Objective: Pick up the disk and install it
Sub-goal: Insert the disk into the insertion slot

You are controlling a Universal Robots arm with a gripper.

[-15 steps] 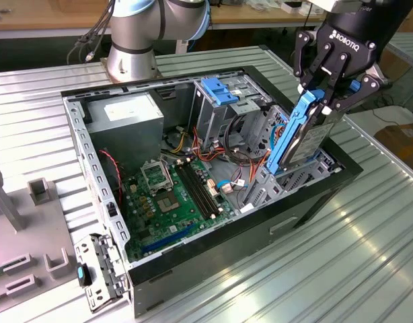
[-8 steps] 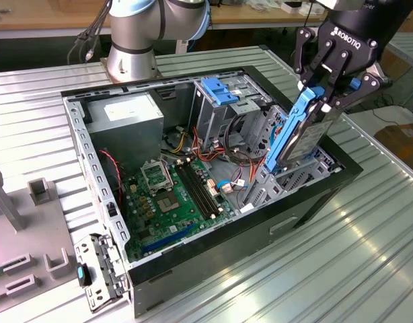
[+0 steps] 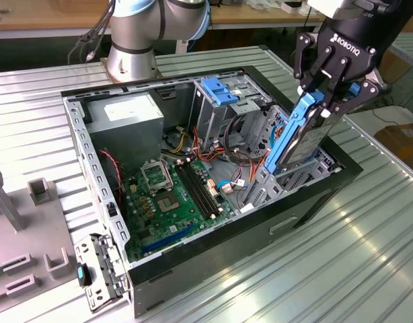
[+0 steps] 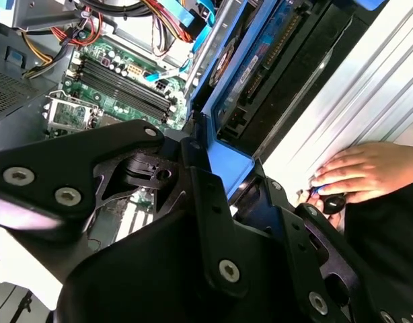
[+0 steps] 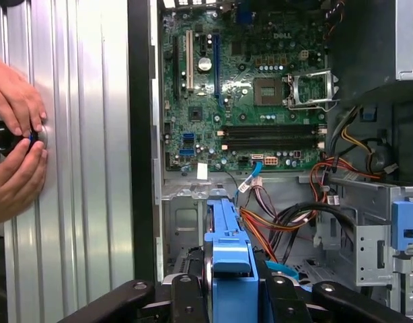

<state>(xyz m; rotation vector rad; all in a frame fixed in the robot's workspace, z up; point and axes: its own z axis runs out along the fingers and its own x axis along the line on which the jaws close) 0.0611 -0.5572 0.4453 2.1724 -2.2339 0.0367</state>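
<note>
The disk (image 3: pixel 302 134) stands tilted, nearly on end, in the upper right of the exterior view. Its upper blue end is clamped between the 2 black jaws, and its lower end is down at the drive bay (image 3: pixel 295 178) of the open computer case (image 3: pixel 213 261). The case sits on a ribbed metal surface (image 3: pixel 368 256), where a person's 2 hands (image 5: pixel 15 148) rest in the first wrist view.

Disk (image 3: pixel 309 136): flat dark drive with bright blue side rails and end tab. Lifted, standing steeply on end, slightly tilted, lower end inside the open computer case (image 3: pixel 213 252) at the exterior view's right end.
</note>
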